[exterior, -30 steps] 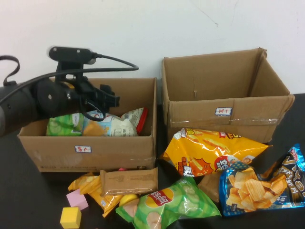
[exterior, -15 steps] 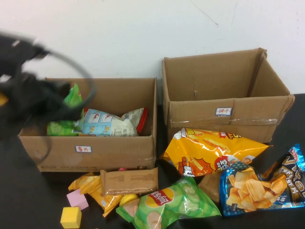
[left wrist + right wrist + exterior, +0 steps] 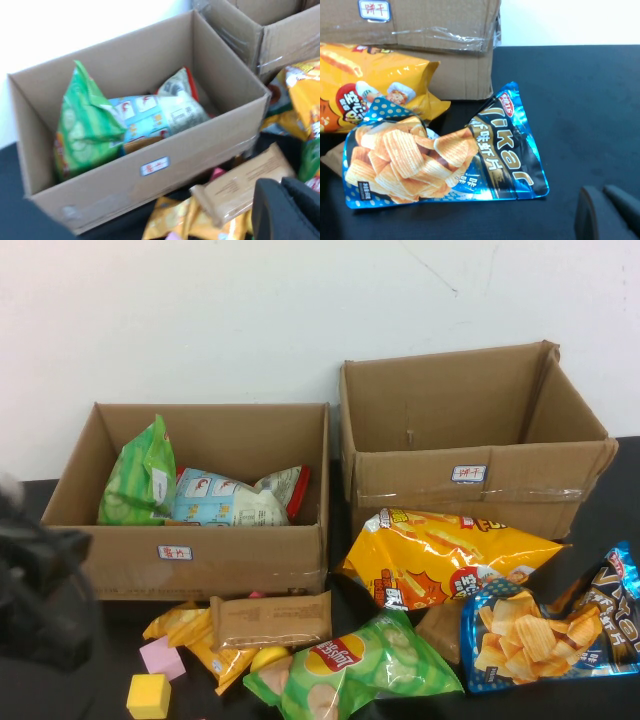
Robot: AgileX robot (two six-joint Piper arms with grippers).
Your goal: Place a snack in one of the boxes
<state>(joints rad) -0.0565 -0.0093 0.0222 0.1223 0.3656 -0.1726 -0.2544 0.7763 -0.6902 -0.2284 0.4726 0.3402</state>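
**Green chip bag stands inside the low box, both pincers clear of it**

The green chip bag (image 3: 140, 483) stands on edge in the left end of the low box (image 3: 200, 558), leaning against the box's left wall — the left wrist view shows it (image 3: 82, 127) the same way, upright and slightly crumpled, inside the low box (image 3: 165, 160). Just beside it lies a pale blue packet (image 3: 222, 502), and behind that a white-and-red packet (image 3: 285, 485) tips against the back right of the box. A small white label with red letters sits on the box's front.

The left arm is a dark blur at the lower left of the high view, in front of the box's left corner. The left pincer (image 3: 287, 212) shows only as a dark shape at the edge of its wrist view, holding nothing visible; I cannot tell how wide it stands. The right pincer (image 3: 607, 212) hovers over the bare black tabletop (image 3: 580, 85) near a blue chip bag (image 3: 445, 155); its two dark fingers show a narrow gap and grip nothing.

To the right stands the taller box (image 3: 470, 440) with clear tape across its front. In front of the boxes lie an orange-yellow bag (image 3: 440, 555), a second green chip bag (image 3: 350, 665), a brown packet (image 3: 270, 620), a pink block (image 3: 162, 657) and a yellow block (image 3: 148, 696).
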